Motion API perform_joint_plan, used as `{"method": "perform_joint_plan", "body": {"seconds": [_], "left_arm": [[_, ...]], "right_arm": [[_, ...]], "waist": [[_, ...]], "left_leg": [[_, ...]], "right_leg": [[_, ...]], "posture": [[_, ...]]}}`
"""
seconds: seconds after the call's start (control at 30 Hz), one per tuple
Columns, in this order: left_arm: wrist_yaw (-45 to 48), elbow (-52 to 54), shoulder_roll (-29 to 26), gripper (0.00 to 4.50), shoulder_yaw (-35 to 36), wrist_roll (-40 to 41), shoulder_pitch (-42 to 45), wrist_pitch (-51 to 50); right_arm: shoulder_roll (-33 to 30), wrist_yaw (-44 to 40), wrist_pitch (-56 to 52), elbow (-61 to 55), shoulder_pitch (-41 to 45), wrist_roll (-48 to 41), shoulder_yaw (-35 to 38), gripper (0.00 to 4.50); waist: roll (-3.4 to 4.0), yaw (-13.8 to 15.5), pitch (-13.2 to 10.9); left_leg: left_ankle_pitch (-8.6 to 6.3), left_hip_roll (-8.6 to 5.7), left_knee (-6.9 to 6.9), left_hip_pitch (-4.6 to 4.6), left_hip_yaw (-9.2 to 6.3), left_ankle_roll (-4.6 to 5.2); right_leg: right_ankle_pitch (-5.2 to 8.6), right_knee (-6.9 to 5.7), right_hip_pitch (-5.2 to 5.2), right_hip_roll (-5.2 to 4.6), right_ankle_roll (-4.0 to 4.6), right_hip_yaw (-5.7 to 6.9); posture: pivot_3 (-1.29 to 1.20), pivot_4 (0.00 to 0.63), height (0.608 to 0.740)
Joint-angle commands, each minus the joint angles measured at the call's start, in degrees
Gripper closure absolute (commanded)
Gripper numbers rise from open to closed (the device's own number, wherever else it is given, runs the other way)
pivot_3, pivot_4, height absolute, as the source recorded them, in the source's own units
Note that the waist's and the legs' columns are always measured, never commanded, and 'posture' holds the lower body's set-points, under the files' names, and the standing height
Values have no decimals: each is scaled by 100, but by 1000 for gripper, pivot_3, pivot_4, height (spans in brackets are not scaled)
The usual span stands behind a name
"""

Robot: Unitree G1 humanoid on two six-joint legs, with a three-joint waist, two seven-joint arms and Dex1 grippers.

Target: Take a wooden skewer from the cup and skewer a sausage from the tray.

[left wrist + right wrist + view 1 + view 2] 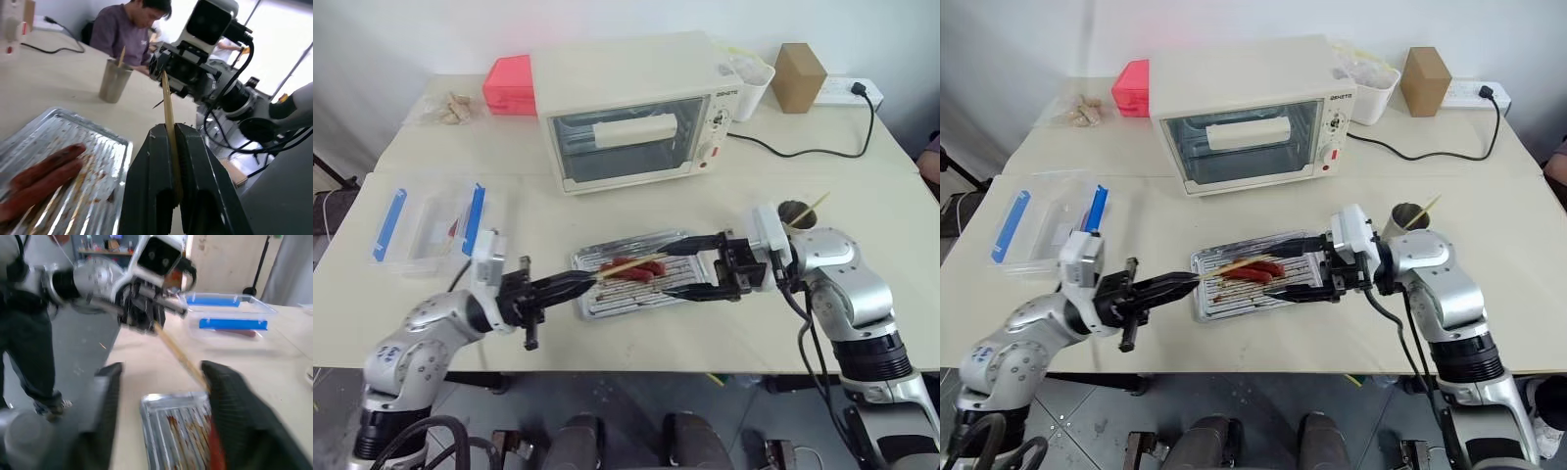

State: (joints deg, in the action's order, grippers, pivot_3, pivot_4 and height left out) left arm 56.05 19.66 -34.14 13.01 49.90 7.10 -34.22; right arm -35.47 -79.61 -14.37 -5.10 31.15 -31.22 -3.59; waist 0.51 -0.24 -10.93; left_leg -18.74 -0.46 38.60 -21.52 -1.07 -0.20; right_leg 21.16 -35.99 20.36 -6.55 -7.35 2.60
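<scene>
The silver tray (595,305) lies at the table's front middle with red sausages (628,271) in it. My left gripper (590,281) reaches in from the left, shut on one end of a wooden skewer (632,265). The stick slants over the sausages toward my right gripper (674,271). That gripper is open, one finger on each side of the skewer's far end. In the left wrist view the skewer (168,115) rises from between the shut fingers (195,161). The grey cup (796,213) behind the right wrist holds another skewer (814,207).
A cream toaster oven (631,113) stands behind the tray. A clear box with blue clips (431,225) sits at the left. A red box (509,83), white tub (751,83), cardboard box (798,76) and power strip (847,91) line the back. A person (127,29) sits beyond the table.
</scene>
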Motion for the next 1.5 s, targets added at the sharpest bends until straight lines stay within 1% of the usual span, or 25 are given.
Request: {"method": "perform_joint_plan", "body": {"seconds": [0.03, 0.07, 0.1, 0.23, 0.33, 0.4, 0.5, 0.57, 0.63, 0.7, 0.77, 0.87, 0.9, 0.97, 1.0, 1.17, 1.3, 1.5], "left_arm": [[152, 199, -307, 4500, 646, -247, -562, 465], [205, 181, -356, 4500, 805, -401, -761, 690], [225, 185, -379, 4500, 998, -464, -972, 857], [41, 270, -260, 4500, 1653, -530, -1623, 1267], [-150, 336, -112, 4500, 1906, -582, -1966, 1481], [-396, 331, 97, 4500, 2137, -616, -2175, 1678], [-645, 322, 327, 4500, 2319, -638, -2364, 1848], [-695, 345, 401, 4500, 2340, -635, -2479, 1914], [-700, 357, 406, 4500, 2301, -618, -2508, 1935], [-709, 319, 372, 4500, 2216, -631, -2432, 1947], [-707, 287, 343, 4500, 2150, -649, -2369, 1953], [-730, 281, 320, 4500, 1907, -699, -2183, 1916], [-737, 283, 313, 4500, 1831, -718, -2133, 1909], [-743, 272, 310, 4500, 1773, -719, -2081, 1903], [-760, 277, 315, 4500, 1748, -725, -2059, 1900], [-846, 329, 365, 4500, 1636, -769, -2027, 1908], [-907, 404, 413, 4500, 1577, -766, -2111, 1933], [-951, 459, 411, 4500, 1522, -742, -2163, 1947]], "right_arm": [[-448, -324, 560, 442, -79, 181, 451, 434], [-561, -407, 764, 629, -138, 266, 511, 166], [-648, -471, 947, 829, -213, 306, 599, 30], [-804, -529, 1584, 1539, -486, 467, 887, 30], [-853, -547, 1925, 1865, -616, 603, 968, 30], [-850, -496, 2095, 1970, -690, 688, 996, 30], [-813, -388, 1961, 1738, -719, 685, 949, 30], [-856, -134, 1444, 1254, -721, 724, 790, 30], [-903, 361, 470, 415, -648, 819, 482, 30], [-881, 697, -612, -382, -414, 699, 79, 30], [-857, 838, -1137, -776, -266, 641, -150, 30], [-576, 1259, -1700, -1066, 121, 922, -723, 600], [-481, 1368, -1842, -1107, 237, 1036, -927, 1013], [-401, 1502, -2137, -1128, 425, 1273, -1313, 1705], [-320, 1562, -2119, -1089, 478, 1364, -1428, 2004], [174, 2081, -2301, -729, 817, 1798, -1823, 2004], [530, 2406, -2263, -468, 1007, 2102, -1997, 2004], [751, 2457, -2225, -226, 1119, 2346, -2191, 2004]], "waist": [[0, 0, 0], [0, 0, 0], [0, 2, 0], [-2, 7, -1], [-2, 9, -1], [-2, 6, -1], [-2, 1, -2], [-1, 0, -2], [-1, 8, -2], [-1, 4, -2], [-1, 10, -2], [-6, 26, 1], [-8, 23, 2], [-8, 21, 2], [-8, 16, 2], [-8, -15, 2], [-10, -34, 3], [-10, -66, 4]], "left_leg": [[0, 0, -1, 0, 0, 0], [0, 0, -4, 0, 1, 0], [0, 0, -9, 0, 2, 0], [0, 2, -20, 1, 4, 1], [0, 2, -17, 5, 5, 0], [0, 2, -11, 8, 9, 0], [0, 3, -12, 12, 8, 0], [0, 7, -13, 13, 8, -1], [0, 7, -15, 14, 9, -1], [-1, 7, -15, 14, 8, -3], [-3, 10, -17, 14, 8, -8], [-4, 10, -27, 14, 3, -11], [-4, 9, -30, 10, 1, -11], [-4, 8, -34, 9, 1, -11], [-4, 8, -35, 7, 0, -11], [-4, 8, -45, 3, 10, -11], [-4, 8, -43, 4, 9, -11], [-4, 8, -41, 3, 8, -11]], "right_leg": [[0, 2, 0, -1, 0, 0], [0, 4, 0, -2, 0, 0], [0, 4, -1, -3, 0, 0], [0, 17, -2, -4, 0, 2], [0, 20, -3, -6, 0, 1], [0, 16, -5, -7, 0, -4], [0, 16, -8, -8, 1, -4], [0, 16, -7, -6, 1, -3], [0, 16, -6, -6, 1, -5], [0, 17, -6, -8, 2, -7], [-2, 19, -2, -7, 7, -10], [-2, 27, -3, -8, 11, -15], [-2, 34, -2, -8, 12, -19], [-3, 34, 1, -8, 13, -24], [-3, 35, 3, -8, 13, -24], [-3, 15, 16, -4, 13, -8], [-3, 11, 15, -2, 12, -6], [-3, 6, 15, -3, 12, -5]], "posture": [[0, 150, 740], [0, 150, 740], [0, 150, 740], [0, 150, 740], [0, 150, 740], [0, 150, 740], [0, 150, 740], [0, 150, 740], [0, 150, 740], [0, 150, 740], [0, 150, 740], [0, 150, 740], [0, 150, 740], [0, 150, 740], [0, 150, 740], [0, 150, 740], [0, 150, 740], [0, 150, 740]]}}
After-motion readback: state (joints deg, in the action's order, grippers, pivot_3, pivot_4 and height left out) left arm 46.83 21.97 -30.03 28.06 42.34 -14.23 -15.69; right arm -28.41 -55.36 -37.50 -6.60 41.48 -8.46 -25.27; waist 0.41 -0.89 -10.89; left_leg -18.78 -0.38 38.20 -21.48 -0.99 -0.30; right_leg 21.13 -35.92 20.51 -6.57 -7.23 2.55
